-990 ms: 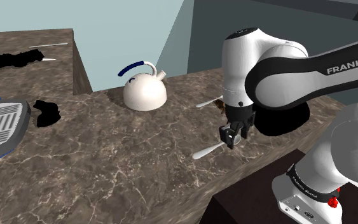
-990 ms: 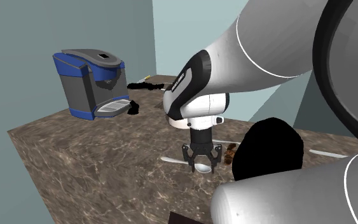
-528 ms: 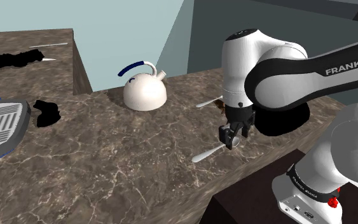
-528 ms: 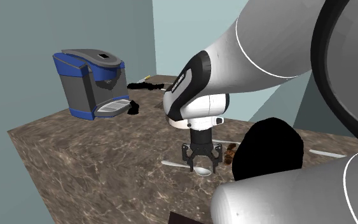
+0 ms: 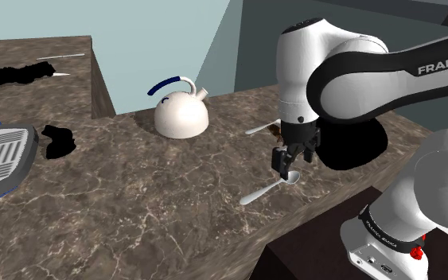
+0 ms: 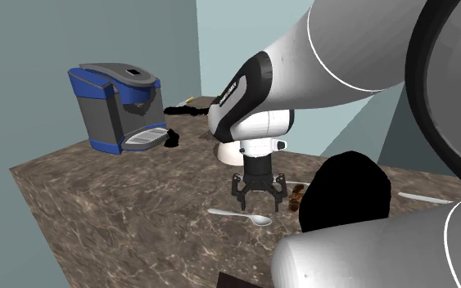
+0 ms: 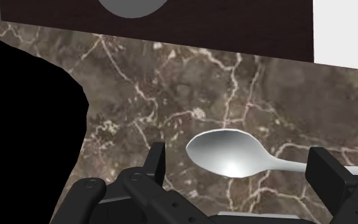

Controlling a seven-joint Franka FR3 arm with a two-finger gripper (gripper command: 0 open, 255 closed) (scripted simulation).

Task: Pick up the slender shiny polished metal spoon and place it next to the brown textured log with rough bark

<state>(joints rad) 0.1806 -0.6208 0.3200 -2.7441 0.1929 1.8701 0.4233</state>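
Note:
The shiny metal spoon lies flat on the marbled brown counter, free of the fingers. My gripper hangs open just above its bowl end. From the second exterior view the gripper stands over the spoon with a gap between them. Seen from the wrist, the spoon's bowl lies under the open gripper, touching neither finger. A small brown log shows just behind the gripper, largely hidden; it is also in the second exterior view as a brown log beside a black shape.
A white kettle with a blue handle stands further back. A second spoon lies by the log. A large black shape sits close to the gripper. A blue-and-grey coffee machine stands at the counter's far end. The counter edge is near.
The fingers went from shut on the spoon to open. The spoon now rests on the counter, and the gripper has risen a little above it.

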